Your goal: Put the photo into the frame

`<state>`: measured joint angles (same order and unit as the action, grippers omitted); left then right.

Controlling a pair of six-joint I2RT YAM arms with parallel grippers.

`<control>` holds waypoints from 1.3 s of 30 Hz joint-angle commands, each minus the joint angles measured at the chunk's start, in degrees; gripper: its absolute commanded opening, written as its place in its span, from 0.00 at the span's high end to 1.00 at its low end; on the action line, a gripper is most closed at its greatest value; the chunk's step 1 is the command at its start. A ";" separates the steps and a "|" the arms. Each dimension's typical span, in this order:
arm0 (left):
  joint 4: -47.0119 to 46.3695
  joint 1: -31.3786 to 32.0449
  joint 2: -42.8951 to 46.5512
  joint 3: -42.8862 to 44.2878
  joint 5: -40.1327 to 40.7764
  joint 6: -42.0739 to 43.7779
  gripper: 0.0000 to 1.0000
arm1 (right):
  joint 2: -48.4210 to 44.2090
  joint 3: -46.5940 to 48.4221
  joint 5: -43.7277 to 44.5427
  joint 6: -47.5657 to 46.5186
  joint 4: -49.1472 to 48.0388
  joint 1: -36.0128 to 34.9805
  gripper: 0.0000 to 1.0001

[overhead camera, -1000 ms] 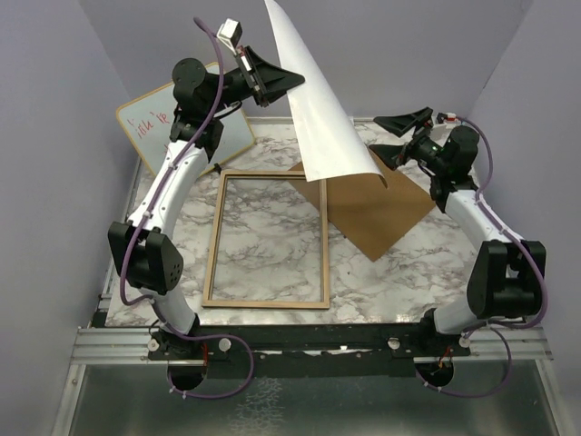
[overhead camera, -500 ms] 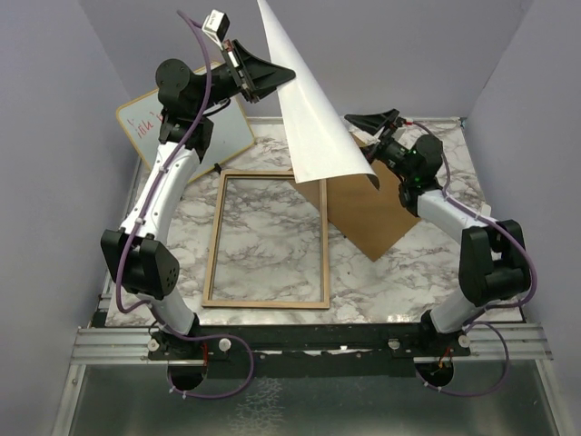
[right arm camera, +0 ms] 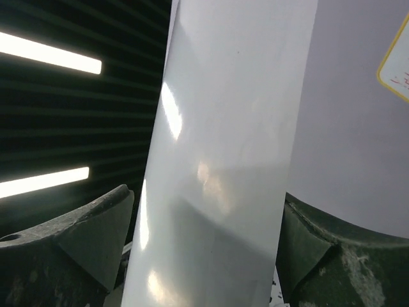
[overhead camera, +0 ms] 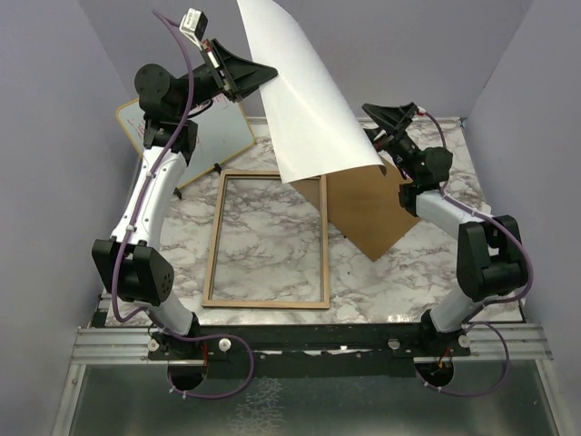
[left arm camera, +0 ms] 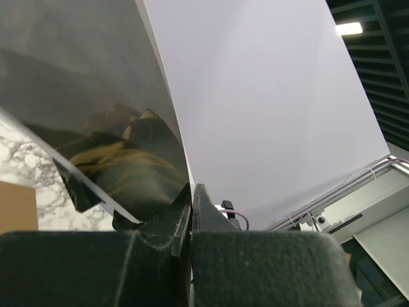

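The photo (overhead camera: 304, 109) hangs high over the back of the table, its plain white reverse facing the top camera. My left gripper (overhead camera: 265, 74) is shut on its upper left edge; in the left wrist view the jaws (left arm camera: 192, 192) pinch the sheet beside its glossy golden-brown print (left arm camera: 128, 160). My right gripper (overhead camera: 382, 127) is open at the photo's lower right corner. In the right wrist view the glossy sheet (right arm camera: 223, 160) stands between the spread fingers (right arm camera: 96, 236). The frame (overhead camera: 324, 236) lies flat on the marble table, light wood face up.
A plain brown board (overhead camera: 372, 213) lies right of the frame, partly under the hanging sheet. A whiteboard with red writing (overhead camera: 231, 136) leans at the back left, behind the left arm. Purple walls close in the table on three sides.
The left arm has swung the photo up and to the left. The right gripper has come in from the right, and its jaws now straddle the photo's lower right corner.
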<state>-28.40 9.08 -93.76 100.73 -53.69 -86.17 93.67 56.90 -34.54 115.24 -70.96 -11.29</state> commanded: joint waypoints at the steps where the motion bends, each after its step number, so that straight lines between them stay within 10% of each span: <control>1: -2.29 -1.19 3.35 -3.91 -4.40 1.83 1.00 | 3.04 2.34 0.04 -1.27 -9.32 1.21 0.20; 18: -2.36 -7.04 10.09 -19.40 -12.75 10.10 1.00 | 1.08 5.91 -20.86 -20.34 -1.93 4.30 0.34; 29: -2.43 -7.68 7.05 -23.15 -13.27 11.01 1.00 | 0.99 4.21 -22.63 -22.09 -0.37 4.28 0.92; 39: 0.34 -15.95 5.83 -37.86 -7.64 14.94 0.34 | -2.55 -1.90 -19.33 -36.68 18.85 4.21 0.99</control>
<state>-30.09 -2.61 -87.88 68.75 -64.66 -75.35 94.19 57.25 -55.31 87.50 -62.87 -6.96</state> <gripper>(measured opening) 0.537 0.008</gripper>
